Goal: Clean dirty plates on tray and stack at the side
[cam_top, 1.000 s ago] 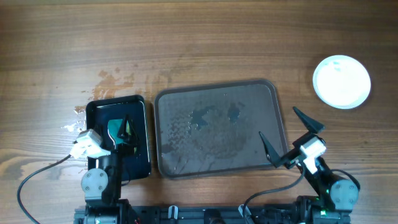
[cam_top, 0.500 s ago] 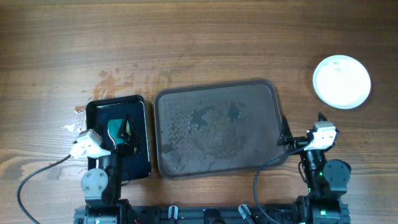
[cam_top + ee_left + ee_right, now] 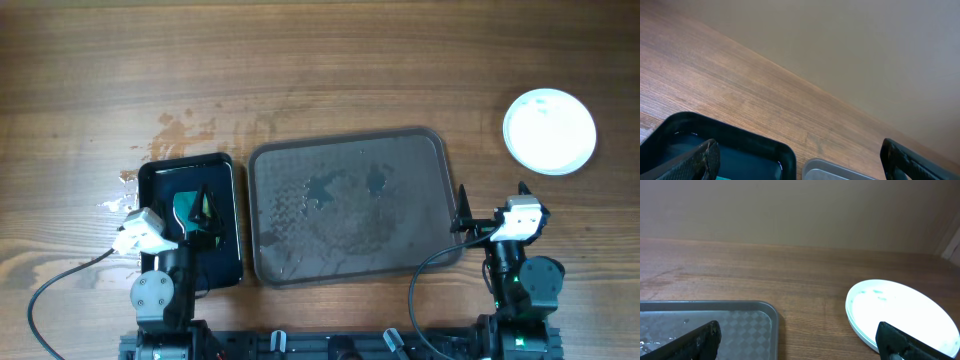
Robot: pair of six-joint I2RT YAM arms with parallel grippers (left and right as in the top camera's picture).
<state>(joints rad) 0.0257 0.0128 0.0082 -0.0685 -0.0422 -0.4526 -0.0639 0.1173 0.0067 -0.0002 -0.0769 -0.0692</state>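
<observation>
Overhead, the wooden table fills the picture, and the tray lies on it near the robot's edge, long side across. Its patterned floor is wet and streaked, with two bluish blotches a little above its middle. Just left of the tray, apart from it by a narrow strip of wood, sits a smaller glossy black tray, its long side running away from the robot. The plates are off the tray, well to the right of its upper right corner, stacked in one round pile on the bare wood. The top one is white with a faint blue tint. The right wrist view shows layered rims at the pile's near edge, though how many lie there cannot be told. The right gripper hovers just right of the tray's right rim, near its lower corner, jaws spread wide and gripping nothing. Its camera looks over the tray's corner toward the plates. The left gripper hangs left of the tray, over the black tray, jaws likewise wide apart and gripping nothing. Under it in the black tray lies a teal object, partly hidden by the fingers. A pale water stain marks the wood beyond the tray's upper left corner.
</observation>
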